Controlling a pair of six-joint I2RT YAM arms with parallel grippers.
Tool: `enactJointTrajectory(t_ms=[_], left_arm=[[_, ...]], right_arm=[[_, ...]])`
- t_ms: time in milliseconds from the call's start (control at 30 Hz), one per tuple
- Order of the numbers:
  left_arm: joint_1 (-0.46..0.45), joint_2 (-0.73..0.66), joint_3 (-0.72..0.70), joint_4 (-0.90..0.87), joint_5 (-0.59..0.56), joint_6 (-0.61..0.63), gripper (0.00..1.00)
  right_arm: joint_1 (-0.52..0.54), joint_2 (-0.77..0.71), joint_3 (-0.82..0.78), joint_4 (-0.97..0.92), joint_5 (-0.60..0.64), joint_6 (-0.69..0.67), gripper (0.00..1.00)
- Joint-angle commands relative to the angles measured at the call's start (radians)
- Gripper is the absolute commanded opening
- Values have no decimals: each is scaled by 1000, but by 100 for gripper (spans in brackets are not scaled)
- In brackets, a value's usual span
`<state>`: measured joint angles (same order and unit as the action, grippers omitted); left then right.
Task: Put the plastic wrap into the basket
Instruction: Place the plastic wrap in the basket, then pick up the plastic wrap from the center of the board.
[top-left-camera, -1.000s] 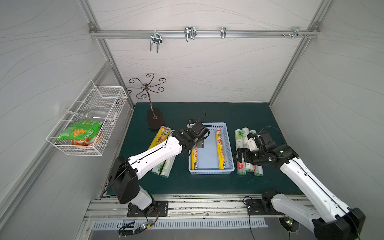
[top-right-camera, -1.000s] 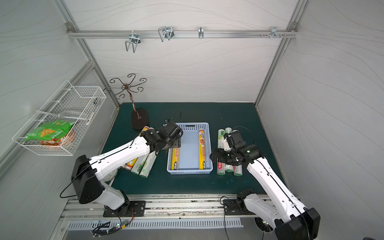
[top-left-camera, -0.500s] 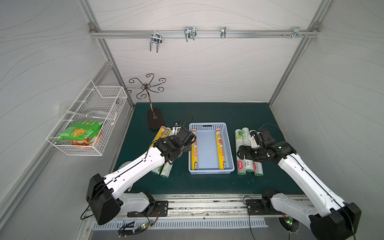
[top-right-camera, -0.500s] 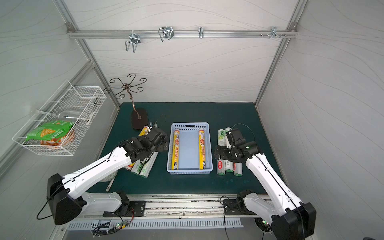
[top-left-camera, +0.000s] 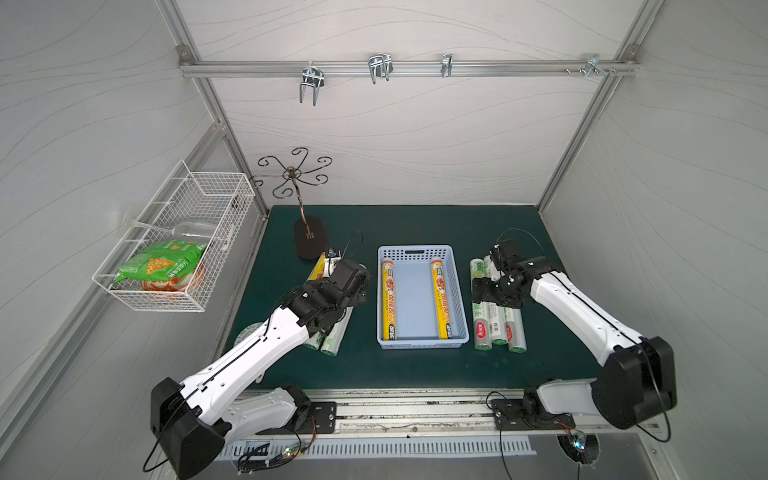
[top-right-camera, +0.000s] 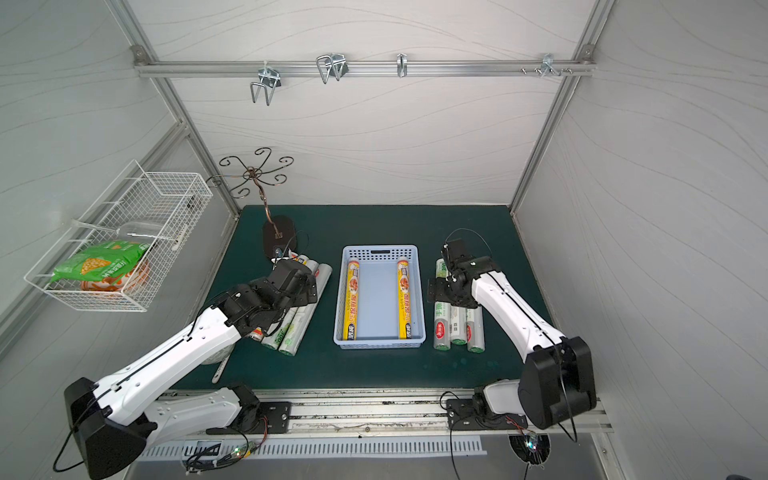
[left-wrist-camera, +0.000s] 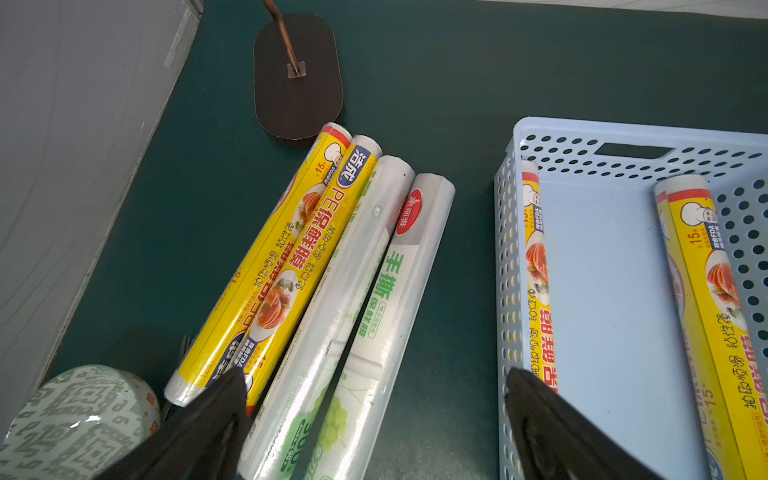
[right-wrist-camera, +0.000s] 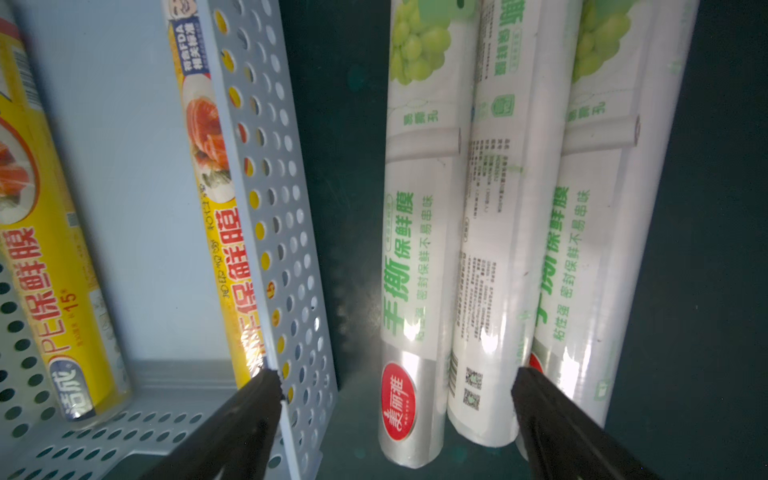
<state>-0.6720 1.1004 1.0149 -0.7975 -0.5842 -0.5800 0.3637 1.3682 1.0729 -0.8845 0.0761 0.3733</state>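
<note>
The left arm (top-left-camera: 266, 345) stretches forward and inward from its base, its long white link sloping low and its wrist bent down. The left claw (left-wrist-camera: 374, 382) points downward, its two black fingers (left-wrist-camera: 216, 415) spread wide with nothing gripped. The right arm (top-left-camera: 573, 307) reaches forward and inward too, wrist tipped down. The right claw (right-wrist-camera: 397, 378) likewise stands wide apart, holding nothing.

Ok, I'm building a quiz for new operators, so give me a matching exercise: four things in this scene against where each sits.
Things: 1 blue basket; 2 green snack bag; 3 hook stand; 4 trio of white-green rolls.
Places: A back-left of the mat; B right of the blue basket; C middle of the mat; D in the wire basket.
Pairs: 1-C, 2-D, 3-A, 4-B.
</note>
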Motion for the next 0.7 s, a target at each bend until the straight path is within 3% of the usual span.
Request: enactJointTrajectory(t_ms=[0,400,667], left_arm=[[9,-31,-6,7,-26,-3,99],[15,-47,-8,-13,-26,-6,99],[19,-44,-6,-20,-26,-21,99]], right_arm=[[-17,47,36,14,42,-17,91],[-48,176,49,77,-68,-15,80],[-55,214,47,96,-77,-15,77]])
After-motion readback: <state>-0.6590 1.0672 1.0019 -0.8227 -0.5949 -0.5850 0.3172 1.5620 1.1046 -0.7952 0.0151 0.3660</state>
